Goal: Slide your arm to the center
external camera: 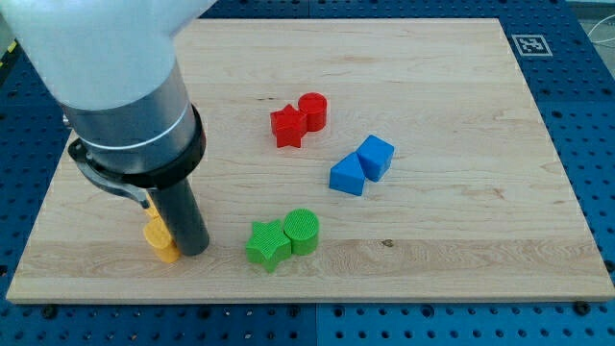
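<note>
My tip (pixel 193 251) rests on the wooden board (pixel 442 240) at the view's lower left, touching or just right of a yellow block (pixel 159 238) that the rod partly hides. A green star (pixel 266 243) and a green cylinder (pixel 302 231) sit together to the tip's right. A red star (pixel 287 126) and a red cylinder (pixel 312 110) touch near the board's upper middle. Two blue blocks, a wedge-like one (pixel 348 175) and a cube-like one (pixel 376 156), lie right of centre.
The arm's large grey and white body (pixel 115 77) covers the board's upper left. A black-and-white marker tag (pixel 529 44) sits at the board's top right corner. Blue perforated table (pixel 591 115) surrounds the board.
</note>
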Controlling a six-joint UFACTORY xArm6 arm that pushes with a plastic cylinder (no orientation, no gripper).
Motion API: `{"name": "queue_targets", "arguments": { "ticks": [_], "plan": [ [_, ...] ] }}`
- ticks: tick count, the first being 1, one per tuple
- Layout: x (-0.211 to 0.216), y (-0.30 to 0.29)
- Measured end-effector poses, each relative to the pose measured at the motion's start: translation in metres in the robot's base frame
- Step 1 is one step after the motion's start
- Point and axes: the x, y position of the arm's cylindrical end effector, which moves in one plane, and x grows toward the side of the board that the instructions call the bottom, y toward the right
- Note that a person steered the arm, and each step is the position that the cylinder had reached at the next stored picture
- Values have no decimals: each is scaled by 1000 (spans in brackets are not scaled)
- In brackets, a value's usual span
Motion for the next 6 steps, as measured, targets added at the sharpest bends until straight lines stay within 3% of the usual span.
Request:
{"name": "queue_targets", "arguments": {
  "ticks": [3, 6],
  "plan": [
    [-13, 49],
    [-118, 24]
  ]
}}
